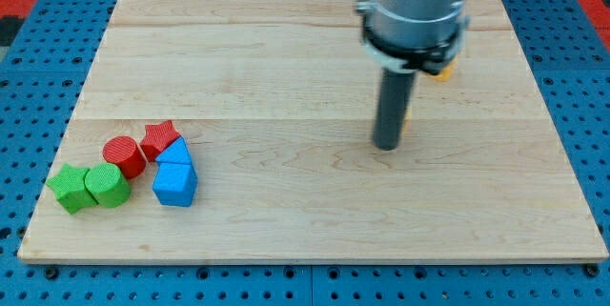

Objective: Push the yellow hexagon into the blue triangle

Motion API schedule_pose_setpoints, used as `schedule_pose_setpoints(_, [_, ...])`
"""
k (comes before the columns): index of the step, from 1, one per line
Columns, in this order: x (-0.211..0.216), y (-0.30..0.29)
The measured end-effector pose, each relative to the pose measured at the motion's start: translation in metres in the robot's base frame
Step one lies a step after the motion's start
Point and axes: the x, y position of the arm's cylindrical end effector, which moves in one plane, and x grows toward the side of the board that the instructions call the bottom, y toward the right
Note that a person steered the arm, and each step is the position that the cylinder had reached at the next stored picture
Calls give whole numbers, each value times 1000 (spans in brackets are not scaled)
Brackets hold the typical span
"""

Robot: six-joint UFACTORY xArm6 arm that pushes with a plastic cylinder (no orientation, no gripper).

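Here, a wooden board lies on a blue pegboard. There is no pincer: the arm ends in a dark rod, hanging upright from the view's top, my tip resting on bare wood right of centre, touching no block. A yellow block peeks out behind the arm, mostly hidden, shape unclear. Far off at the view's lower left cluster the blue triangle, blue cube, red star, red cylinder, green star and green cylinder.

red cylinder, red star, green star, green cylinder, blue cube, wooden board
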Motion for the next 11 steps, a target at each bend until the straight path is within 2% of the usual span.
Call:
schedule_pose_setpoints(1, [-13,26])
schedule_pose_setpoints(2, [-45,40])
schedule_pose_setpoints(3, [-70,82])
schedule_pose_setpoints(4, [-79,46])
schedule_pose_setpoints(5, [-66,-30])
schedule_pose_setpoints(8, [-2,-177])
schedule_pose_setpoints(11, [5,-252])
